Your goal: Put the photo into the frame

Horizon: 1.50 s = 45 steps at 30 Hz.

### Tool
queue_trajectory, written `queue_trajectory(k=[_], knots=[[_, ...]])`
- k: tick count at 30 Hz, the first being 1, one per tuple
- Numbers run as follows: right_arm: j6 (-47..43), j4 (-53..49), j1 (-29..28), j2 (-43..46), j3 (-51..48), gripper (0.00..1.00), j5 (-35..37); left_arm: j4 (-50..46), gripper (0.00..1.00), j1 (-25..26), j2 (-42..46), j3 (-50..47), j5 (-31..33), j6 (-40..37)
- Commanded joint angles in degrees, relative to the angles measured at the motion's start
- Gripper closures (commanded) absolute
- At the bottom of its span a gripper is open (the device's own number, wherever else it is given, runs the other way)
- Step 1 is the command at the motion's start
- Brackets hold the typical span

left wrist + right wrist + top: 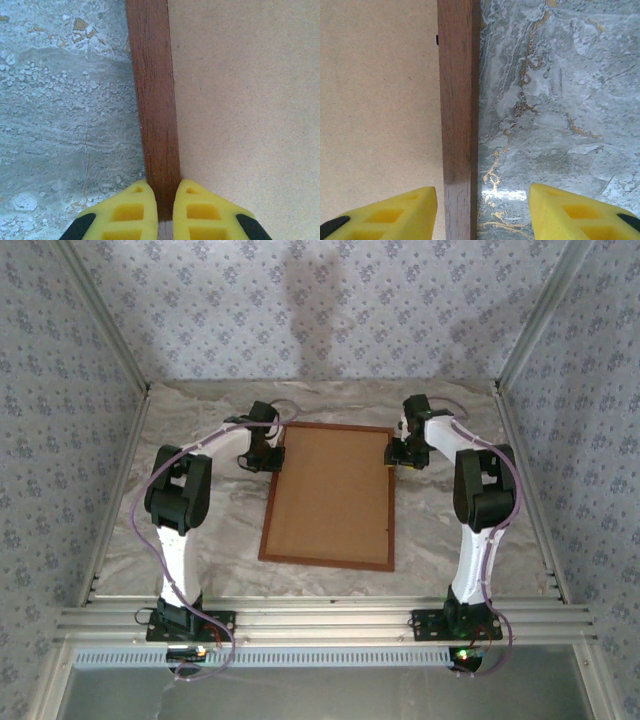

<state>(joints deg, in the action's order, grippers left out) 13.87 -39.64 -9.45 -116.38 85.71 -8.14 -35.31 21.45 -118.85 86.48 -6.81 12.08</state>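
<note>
**Frame lies back up, left claw on its rail**

The frame (325,563) lies flat mid-tabletop (420,540), back up, with a brown board (330,490) filling it. The left claw (164,187) pinches the frame's left rail near the far corner. The right claw (481,189) stands spread astride the right rail, gripping nothing. The frame looks light, stiff and thin, so it is best held by a rail near a corner, gently, lest it twist. I count one frame, one board and two claws.

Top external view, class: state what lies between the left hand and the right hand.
The frame, brown backing board up, spans the stretch from left hand to right hand; the top external view shows it.
</note>
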Motion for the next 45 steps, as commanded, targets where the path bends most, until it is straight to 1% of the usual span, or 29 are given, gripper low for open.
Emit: queue_trajectory(k=[1,13,19,22,25,28,31,35,38,41,44,45], knots=[[-0.25,-1.83,0.15,-1.77,0.86,0.47,0.75,-6.70,1.00,1.14,-2.53,-2.20,-0.36,-0.47],[0.35,-1.93,-0.61,-6.28,1.56,0.47,0.23,-6.73,1.00,1.13,-2.44,-2.10,-0.61,-0.43],[0.28,-3.58,-2.09,-7.15,3.05,0.47,1.71,-6.39,1.00,1.14,-2.40,-2.27,-1.24,-0.21],[0.31,-3.78,-2.32,-7.44,3.97,0.48,0.61,-6.18,1.00,1.18,-2.44,-2.34,-1.39,-0.13],[0.37,-3.22,-2.32,-7.05,5.34,0.47,-3.54,-6.34,1.00,1.14,-2.38,-2.52,-1.45,0.05],[0.72,-2.95,-2.00,-6.05,6.89,0.48,-4.29,-6.48,1.00,1.61,-1.08,-4.28,-2.14,1.20],[1.03,-1.04,-0.34,-5.34,7.06,0.48,-5.81,-6.05,1.00,2.27,2.03,-8.27,-2.26,3.69],[2.08,3.70,2.25,-6.89,6.70,0.50,-13.92,-2.02,1.00,2.19,6.15,-14.17,-6.29,9.02],[2.44,6.63,2.95,-8.77,7.06,0.50,-17.96,0.54,1.00,2.18,7.84,-16.38,-9.63,12.16],[3.51,9.05,3.04,-9.95,7.10,0.49,-20.75,3.23,0.97,2.19,8.88,-17.74,-11.58,14.29],[4.20,10.75,3.04,-10.62,7.49,0.49,-22.35,4.19,0.89,2.19,8.95,-17.84,-12.09,15.15],[4.22,11.04,3.10,-10.69,7.69,0.49,-22.67,4.34,0.84,2.19,8.98,-17.70,-12.07,15.24]])
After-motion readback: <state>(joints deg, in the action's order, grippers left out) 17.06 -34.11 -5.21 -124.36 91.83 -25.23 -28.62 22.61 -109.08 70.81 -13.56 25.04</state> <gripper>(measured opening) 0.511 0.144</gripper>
